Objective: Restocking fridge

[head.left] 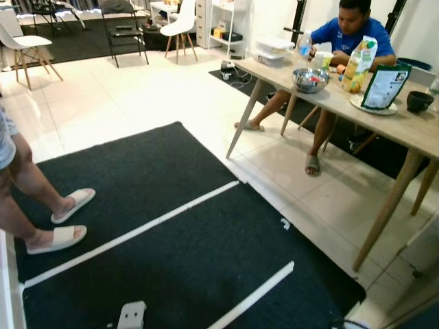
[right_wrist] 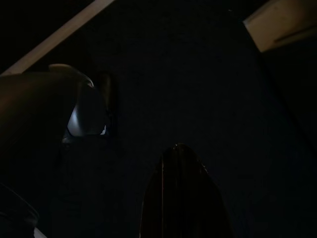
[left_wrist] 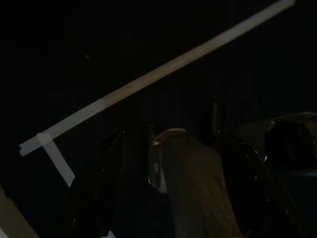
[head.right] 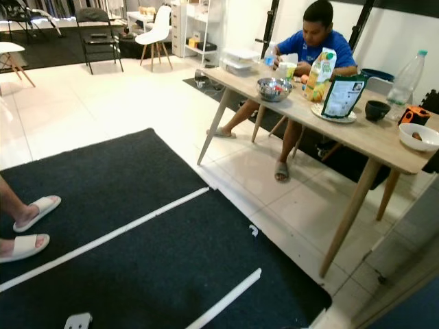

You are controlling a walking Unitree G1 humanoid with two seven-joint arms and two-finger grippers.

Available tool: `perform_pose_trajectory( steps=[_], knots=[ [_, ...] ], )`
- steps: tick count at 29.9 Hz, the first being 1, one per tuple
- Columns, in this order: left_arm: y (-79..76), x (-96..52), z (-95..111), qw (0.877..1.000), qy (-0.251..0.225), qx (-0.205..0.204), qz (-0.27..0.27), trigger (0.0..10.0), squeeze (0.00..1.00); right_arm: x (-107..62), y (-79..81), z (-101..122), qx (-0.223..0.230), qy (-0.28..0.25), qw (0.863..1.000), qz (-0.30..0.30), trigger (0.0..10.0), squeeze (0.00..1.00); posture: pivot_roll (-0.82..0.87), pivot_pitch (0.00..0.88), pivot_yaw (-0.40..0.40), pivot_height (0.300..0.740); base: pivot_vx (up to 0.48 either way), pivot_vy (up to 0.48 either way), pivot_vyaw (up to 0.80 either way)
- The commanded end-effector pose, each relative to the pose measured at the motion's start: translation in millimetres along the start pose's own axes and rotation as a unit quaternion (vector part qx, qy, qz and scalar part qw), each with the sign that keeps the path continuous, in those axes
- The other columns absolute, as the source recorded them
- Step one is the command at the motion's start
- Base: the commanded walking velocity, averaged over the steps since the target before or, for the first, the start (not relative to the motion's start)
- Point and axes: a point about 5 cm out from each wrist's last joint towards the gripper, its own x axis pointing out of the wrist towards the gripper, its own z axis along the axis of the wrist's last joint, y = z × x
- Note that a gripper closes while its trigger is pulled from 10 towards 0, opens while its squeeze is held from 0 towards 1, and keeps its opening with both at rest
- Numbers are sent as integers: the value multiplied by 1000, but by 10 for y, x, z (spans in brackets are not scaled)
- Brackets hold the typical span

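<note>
Stock for fridge: juice carton (head.right: pixel 320 74), green pouch (head.right: pixel 342 95), water bottle (head.right: pixel 405 77), on wooden table (head.right: pixel 357 137) at two o'clock, staged for collection. Seated person (head.right: pixel 312 41) behind. Left gripper (left_wrist: pixel 168 193), right gripper (right_wrist: pixel 124 168) hang idle over dark mat (head.left: pixel 171 226); finger spacing indeterminate.

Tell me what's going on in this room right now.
Nothing is being handled by the robot yet. It faces a black mat marked with white tape, and both arms hang idle over it. A wooden table to its right holds a juice carton, a metal bowl and a water bottle. One person sits there; another stands at the left in white slippers.
</note>
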Motion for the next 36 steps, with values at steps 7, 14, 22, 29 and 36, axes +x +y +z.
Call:
perform_pose_trajectory(
  steps=[7, 14, 22, 29, 36],
  knots=[
    [-19, -1, -45, 1000, 9, 5, -4, 10000, 0, 4, -12, 14, 7, 5, 1000, -7, 10000, 0, -44, 32, -23, 740, 303, 0, 0],
    [-25, 0, -49, 1000, 10, 5, -5, 10000, 0, 9, 7, 22, 9, 6, 1000, -5, 10000, 0, -44, 32, -23, 740, 303, 0, -670],
    [-35, 1, -59, 1000, 11, 4, -7, 10000, 0, 12, 7, 48, 11, -2, 1000, -9, 10000, 0, -45, 35, -26, 740, 304, 0, -684],
    [-41, 1, -64, 1000, 11, 5, -7, 10000, 0, 14, 9, 57, 4, -2, 1000, -11, 10000, 0, -45, 32, -27, 740, 304, 0, 0],
    [-48, 3, -65, 1000, 11, 6, -7, 10000, 0, 15, 9, 59, -1, -2, 1000, -10, 10000, 0, -44, 29, -28, 740, 300, 0, 0]
  ],
)
